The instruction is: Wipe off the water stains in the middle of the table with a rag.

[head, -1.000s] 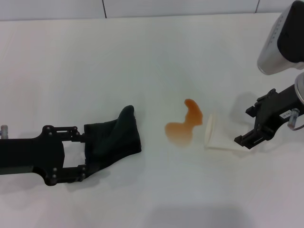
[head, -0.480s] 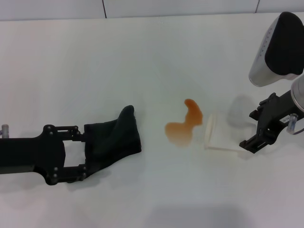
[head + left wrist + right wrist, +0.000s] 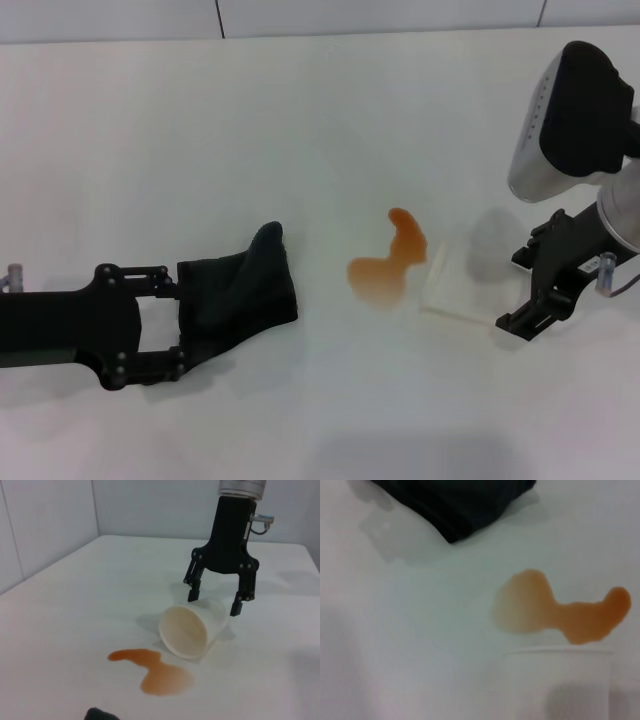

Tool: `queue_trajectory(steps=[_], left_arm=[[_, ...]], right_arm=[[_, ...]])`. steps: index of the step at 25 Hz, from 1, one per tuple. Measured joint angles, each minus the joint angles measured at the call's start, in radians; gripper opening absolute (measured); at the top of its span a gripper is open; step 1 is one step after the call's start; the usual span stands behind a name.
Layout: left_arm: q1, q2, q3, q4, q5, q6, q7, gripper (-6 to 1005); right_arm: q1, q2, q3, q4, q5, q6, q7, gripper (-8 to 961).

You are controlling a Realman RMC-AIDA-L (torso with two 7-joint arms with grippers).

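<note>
The large plain white smooth table (image 3: 300,120) is filling most of the head view, with thin dark seam lines running down the strip of white wall beyond its far edge. At lower left of that view the soft black cloth rag (image 3: 245,290) has its near edge at the left gripper (image 3: 172,322), whose two black fingers are part open at the fabric while the pointed corner of the cloth is reaching toward frame centre. At centre right the right gripper (image 3: 525,292) is being held just over the far end of a white paper cup (image 3: 450,285) lying on its side, jaws spread and touching nothing, as is shown clearly in the left wrist view, where the fingertips are straddling the cup's base without contact. Between rag and cup, slightly right of centre, the small orange-brown translucent comma-shaped water stains (image 3: 388,262) are lying apart from the rag and just beside the cup's open mouth. The step in hand is judged to be clearing or steadying the cup before wiping: the cup is best gripped across its body gently, since thin paper is likely to crush, and lifted without being rolled through the liquid. The rag is then best dragged flat across the puddle, so that liquid is being absorbed rather than smeared.
</note>
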Motion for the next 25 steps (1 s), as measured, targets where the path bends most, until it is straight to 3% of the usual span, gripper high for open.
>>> queue_trajectory(steps=[25], left_arm=[[-0.007,0.001,0.000,-0.021,0.000,-0.014,0.018,647]], right_arm=[[0.021,0.006,-0.013,0.066,0.011,0.084,0.011,824]])
